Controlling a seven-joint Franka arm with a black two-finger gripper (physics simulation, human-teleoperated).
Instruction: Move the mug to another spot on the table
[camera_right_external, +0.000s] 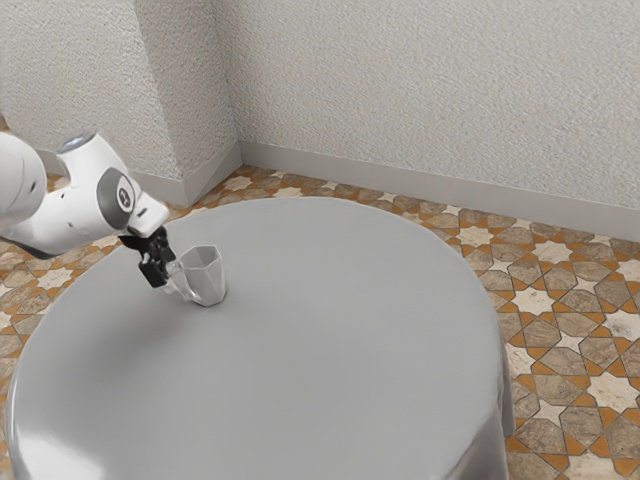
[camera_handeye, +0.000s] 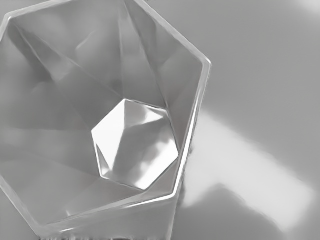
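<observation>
A pale grey faceted mug (camera_right_external: 205, 274) stands on the round grey table (camera_right_external: 330, 330), toward the exterior view's left. Its handle points at the arm. My black gripper (camera_right_external: 161, 277) comes down at a slant from the exterior view's left and is shut on that handle, with its fingers close together. In the wrist view I look straight down into the mug (camera_handeye: 100, 120); its six-sided rim and bright six-sided bottom lie just under my hand.
Grey tabletop (camera_handeye: 260, 100) spreads beyond the mug toward the exterior view's right and front. The table stands on a patterned tile floor (camera_right_external: 560, 300) near a white corner wall (camera_right_external: 190, 90).
</observation>
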